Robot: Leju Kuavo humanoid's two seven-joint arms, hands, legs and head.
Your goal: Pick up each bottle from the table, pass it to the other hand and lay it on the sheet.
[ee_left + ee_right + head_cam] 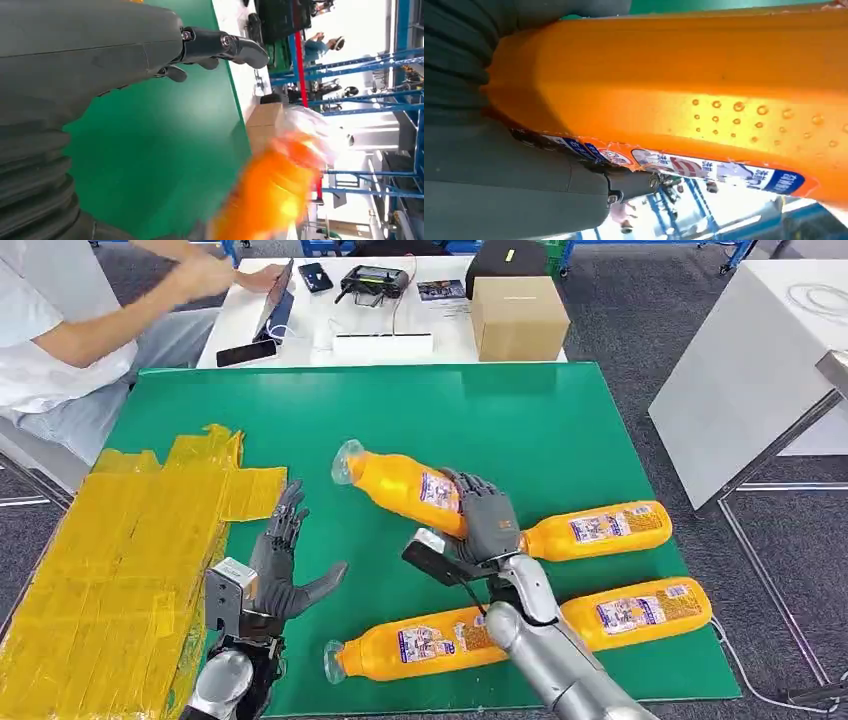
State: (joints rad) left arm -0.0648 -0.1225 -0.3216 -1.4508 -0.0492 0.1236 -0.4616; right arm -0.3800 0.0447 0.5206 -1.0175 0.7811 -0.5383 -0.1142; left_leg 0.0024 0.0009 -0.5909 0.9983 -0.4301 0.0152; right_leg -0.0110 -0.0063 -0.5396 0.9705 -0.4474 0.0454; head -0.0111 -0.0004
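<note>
My right hand grips an orange bottle by its labelled end and holds it above the green mat, its clear cap pointing left. The same bottle sits close against that hand's palm in the right wrist view. My left hand is open, palm up with fingers spread, left of the bottle, apart from it. From the left wrist, the left hand's fingers stretch over the mat and the bottle is an orange blur. Three more orange bottles lie on the mat. The yellow sheet lies at the left.
A white table behind the mat holds a cardboard box, phones, a controller and a tablet. A seated person in white reaches to the tablet at the upper left. A white table stands to the right.
</note>
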